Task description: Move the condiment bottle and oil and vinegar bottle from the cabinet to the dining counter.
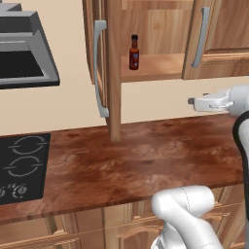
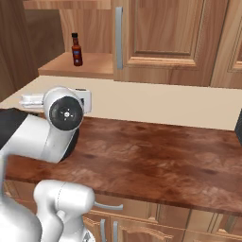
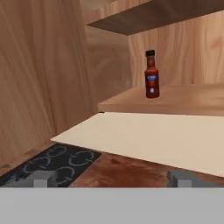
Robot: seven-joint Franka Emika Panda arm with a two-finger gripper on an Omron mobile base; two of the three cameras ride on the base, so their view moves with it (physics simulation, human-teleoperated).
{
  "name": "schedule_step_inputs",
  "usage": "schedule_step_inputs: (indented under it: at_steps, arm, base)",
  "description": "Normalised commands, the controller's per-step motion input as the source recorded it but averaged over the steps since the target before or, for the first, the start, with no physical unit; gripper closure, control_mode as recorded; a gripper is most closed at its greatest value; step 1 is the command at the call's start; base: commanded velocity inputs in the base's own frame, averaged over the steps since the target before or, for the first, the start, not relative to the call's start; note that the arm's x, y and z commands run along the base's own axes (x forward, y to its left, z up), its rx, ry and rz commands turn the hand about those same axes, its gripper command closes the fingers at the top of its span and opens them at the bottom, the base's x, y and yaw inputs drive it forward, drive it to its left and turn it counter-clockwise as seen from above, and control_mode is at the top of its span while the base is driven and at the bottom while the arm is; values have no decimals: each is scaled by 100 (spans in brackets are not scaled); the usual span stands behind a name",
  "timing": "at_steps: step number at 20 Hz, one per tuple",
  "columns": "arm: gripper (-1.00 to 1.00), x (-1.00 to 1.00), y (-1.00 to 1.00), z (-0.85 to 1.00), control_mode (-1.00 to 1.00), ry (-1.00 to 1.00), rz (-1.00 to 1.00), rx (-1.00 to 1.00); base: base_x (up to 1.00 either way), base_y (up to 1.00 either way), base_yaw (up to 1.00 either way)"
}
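The condiment bottle (image 1: 134,52) (image 2: 76,49) (image 3: 151,74), slim and dark red-brown with a label, stands upright on the lower shelf of the open cabinet (image 1: 151,67) (image 2: 87,66). My gripper (image 1: 191,101) (image 2: 22,100) (image 3: 109,181) hovers below shelf level, to the right of the bottle and out in front of the cabinet, pointing toward it. Its fingertips (image 3: 41,179) stand wide apart and open, with nothing between them. The oil and vinegar bottle and the dining counter are out of view.
A wood-grain counter (image 1: 146,160) runs under the cabinet, with a black stovetop (image 1: 22,168) at its left and a grey range hood (image 1: 24,53) above that. The open cabinet door (image 1: 103,73) juts out left of the bottle. Closed doors (image 2: 165,38) lie to the right.
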Motion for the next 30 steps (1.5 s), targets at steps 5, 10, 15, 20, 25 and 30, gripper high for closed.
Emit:
schedule_step_inputs:
  at_steps: [5, 10, 15, 20, 25, 30]
  arm:
    - [-100, 65, -46, 9, -100, -6, -18, 0]
    - [-100, 32, -38, 23, -100, -16, -8, 0]
    - [-100, 4, -30, 43, -100, -27, -2, 0]
    - [-100, 9, -8, 46, -100, -27, 0, 0]
    - [-100, 33, 0, 39, -100, -19, -2, 0]
    - [-100, 52, -6, 16, -100, -3, -10, 0]
  base:
    - [0, 0, 0]
    - [0, 0, 0]
    - [0, 0, 0]
    - [0, 0, 0]
    - [0, 0, 0]
    - [0, 0, 0]
